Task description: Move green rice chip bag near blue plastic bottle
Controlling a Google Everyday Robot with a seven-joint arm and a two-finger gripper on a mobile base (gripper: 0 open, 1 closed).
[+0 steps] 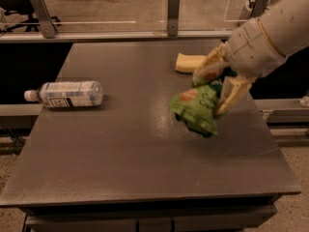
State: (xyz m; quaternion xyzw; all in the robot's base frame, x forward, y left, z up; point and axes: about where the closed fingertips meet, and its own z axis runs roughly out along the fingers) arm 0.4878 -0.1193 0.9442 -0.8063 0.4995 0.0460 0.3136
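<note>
The green rice chip bag is a crinkled green pouch hanging between the fingers of my gripper, right of the table's middle. It looks lifted just off the grey table. The gripper comes in from the upper right on a white arm, and its tan fingers clamp the bag's upper right end. The blue plastic bottle is clear with a white cap and a pale label. It lies on its side near the table's left edge, far to the left of the bag.
A yellow sponge block lies at the back right of the table, just behind the gripper. A rail with metal posts runs along the far edge. The table's front and right edges drop off to the floor.
</note>
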